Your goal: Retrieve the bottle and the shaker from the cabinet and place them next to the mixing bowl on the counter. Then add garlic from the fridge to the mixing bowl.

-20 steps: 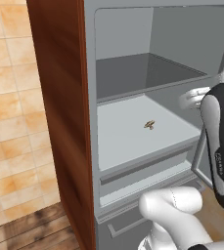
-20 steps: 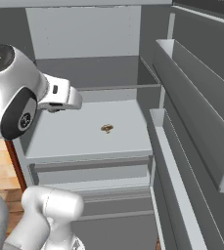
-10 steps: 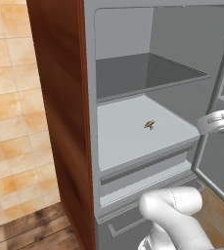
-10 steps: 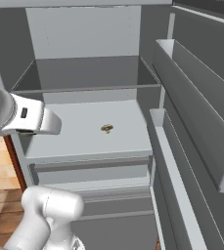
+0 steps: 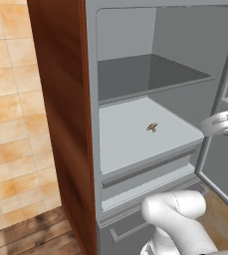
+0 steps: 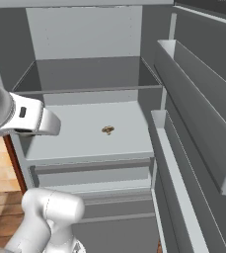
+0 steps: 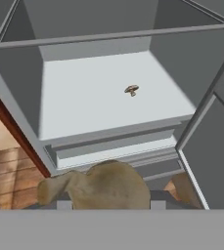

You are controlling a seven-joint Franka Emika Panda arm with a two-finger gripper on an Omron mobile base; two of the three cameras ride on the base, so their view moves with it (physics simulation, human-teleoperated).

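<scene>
A tan, lumpy garlic [image 7: 108, 185] sits between the fingers of my gripper [image 7: 111, 204], which is shut on it, in front of and below the open fridge [image 7: 99, 102]. In the base views a white link of my arm stands low before the drawers below the fridge's middle shelf [image 6: 80, 133], and a part of the arm [image 5: 224, 122] shows at the right edge of the left base view. The bottle, the shaker and the mixing bowl are out of view.
A small brown mushroom-like item [image 5: 152, 127] [image 6: 108, 130] [image 7: 131, 90] lies on the middle shelf. The fridge door [image 6: 198, 123] with its bins stands open on the right. A wooden side panel [image 5: 60, 99] and a tiled wall [image 5: 11, 99] are to the left. Drawers [image 7: 113, 146] lie below the shelf.
The arm has drawn back from the fridge: its forearm has slid right and out in the left base view, left and down in the right base view. The fridge and mushroom have not moved.
</scene>
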